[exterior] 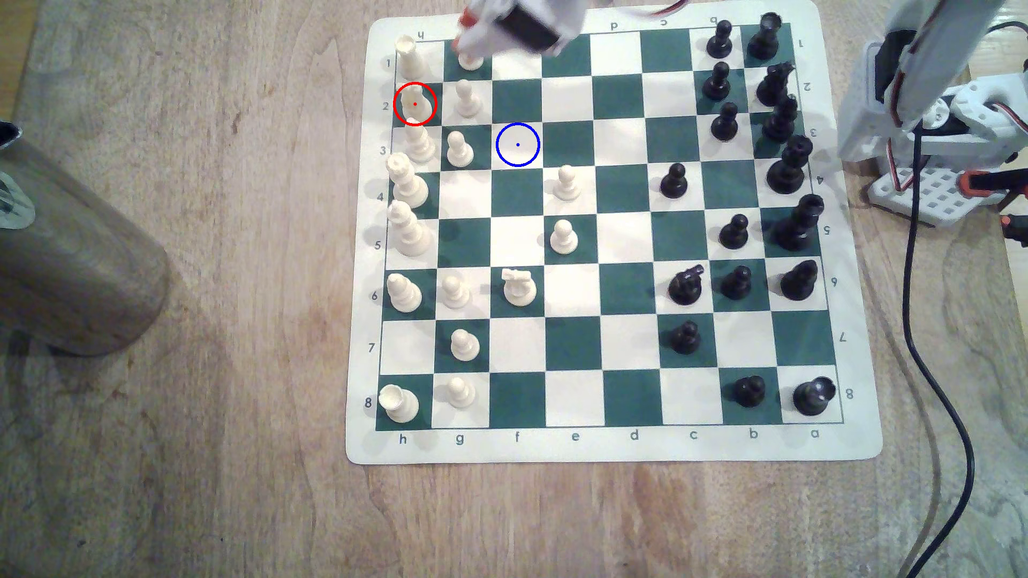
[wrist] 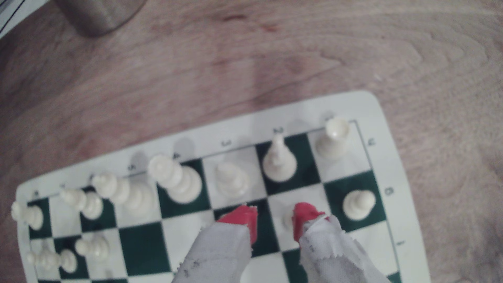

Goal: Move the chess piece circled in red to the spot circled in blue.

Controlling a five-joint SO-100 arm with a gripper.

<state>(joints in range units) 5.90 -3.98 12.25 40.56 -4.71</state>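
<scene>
The arm's pincer, two cloth-wrapped white fingers tipped in red, hangs with its jaws only partly open and nothing between them, poised above the near-corner squares of the green-and-cream vinyl chess mat. In the wrist view one red fingertip sits over a dark square and the other over the cream square next to it, with a small cream pawn partly hidden behind that second tip. The gap is still too narrow for the fingers to drop either side of a piece, and will have to widen without clipping its close-packed neighbours.

The cream-white plastic knight with the angular horse-head top stands upright on its round base on a green square, just ahead of the partly open jaws and one rank beyond the fingertips, not yet between them. Its long axis is vertical. Which way the muzzle faces is hard to settle, since the wrist view is soft and the exterior view sees it nearly end-on under the red ring.

Right beside the knight stand a cream castle-topped rook and a cream ball-headed pawn, so the descent looks tight. The cream square ringed in blue lies back behind the pincer, toward the board's middle, unoccupied.
</scene>
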